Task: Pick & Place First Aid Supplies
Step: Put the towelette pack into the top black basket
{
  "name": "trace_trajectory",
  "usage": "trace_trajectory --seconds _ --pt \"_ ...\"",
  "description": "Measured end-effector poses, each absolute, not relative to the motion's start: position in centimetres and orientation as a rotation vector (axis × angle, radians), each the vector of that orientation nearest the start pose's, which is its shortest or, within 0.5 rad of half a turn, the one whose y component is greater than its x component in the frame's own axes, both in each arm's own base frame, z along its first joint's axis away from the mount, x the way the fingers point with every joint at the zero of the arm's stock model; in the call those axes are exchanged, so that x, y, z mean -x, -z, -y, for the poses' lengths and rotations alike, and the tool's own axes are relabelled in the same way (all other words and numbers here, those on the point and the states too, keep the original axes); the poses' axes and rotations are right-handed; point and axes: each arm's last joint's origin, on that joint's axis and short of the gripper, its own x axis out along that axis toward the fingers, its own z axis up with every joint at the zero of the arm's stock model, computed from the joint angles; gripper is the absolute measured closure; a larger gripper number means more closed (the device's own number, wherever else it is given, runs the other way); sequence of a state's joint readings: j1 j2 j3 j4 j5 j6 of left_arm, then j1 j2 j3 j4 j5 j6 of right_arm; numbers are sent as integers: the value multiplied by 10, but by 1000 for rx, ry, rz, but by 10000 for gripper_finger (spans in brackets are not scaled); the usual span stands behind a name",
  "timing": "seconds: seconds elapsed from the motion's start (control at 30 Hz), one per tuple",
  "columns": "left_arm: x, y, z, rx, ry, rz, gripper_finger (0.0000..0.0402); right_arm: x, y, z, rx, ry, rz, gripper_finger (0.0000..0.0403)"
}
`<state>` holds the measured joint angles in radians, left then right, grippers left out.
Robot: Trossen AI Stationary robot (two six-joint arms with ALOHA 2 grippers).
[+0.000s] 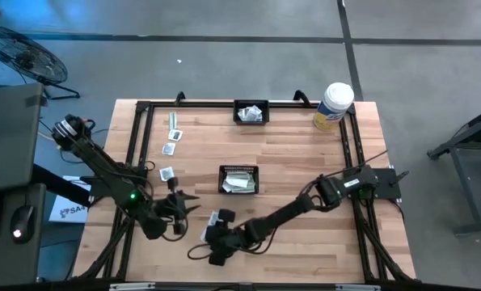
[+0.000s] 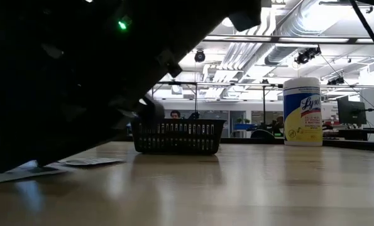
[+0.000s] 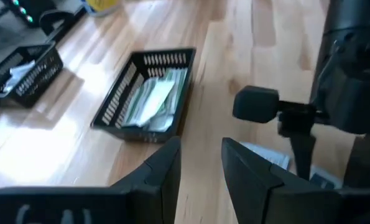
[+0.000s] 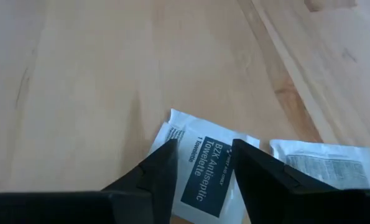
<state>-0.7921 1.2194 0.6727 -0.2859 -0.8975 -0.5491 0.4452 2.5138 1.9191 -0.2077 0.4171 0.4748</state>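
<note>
White paper antiseptic-towelette packet [image 4: 203,167], square with a dark printed panel, lies flat on the pale wooden counter [image 4: 97,74] at the lower middle of the right wrist view, directly under and between the right hand's [image 4: 203,163] spread fingers, which grip nothing. Its long axis runs roughly along the fingers' reach. A second printed packet [image 4: 324,163] lies just beside it. In the high view this arm stretches low toward the lower centre, nearest the packets; the left hand [image 3: 200,165] hovers alongside, part-open and empty, facing the black mesh basket [image 3: 119,102].

Black basket [image 2: 179,136], canister [image 2: 302,112], perhaps packets [image 2: 80,162].
</note>
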Motion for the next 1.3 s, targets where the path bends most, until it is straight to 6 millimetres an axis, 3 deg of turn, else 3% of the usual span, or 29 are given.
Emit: trace_trajectory --seconds 0.3,0.57,1.03,1.3 --pt "-170 -206 140 -100 -290 -550 289 -474 -116 -242 -141 -5 -782 257" --pt "-171 -207 139 -114 -321 -525 289 -466 -151 -251 -145 49 -688 256" --pt "-171 -207 139 -119 -317 -527 289 -469 -115 -245 -80 46 -792 265" --pt "-171 -207 139 -117 -316 -527 289 -470 -107 -236 -82 48 -859 285"
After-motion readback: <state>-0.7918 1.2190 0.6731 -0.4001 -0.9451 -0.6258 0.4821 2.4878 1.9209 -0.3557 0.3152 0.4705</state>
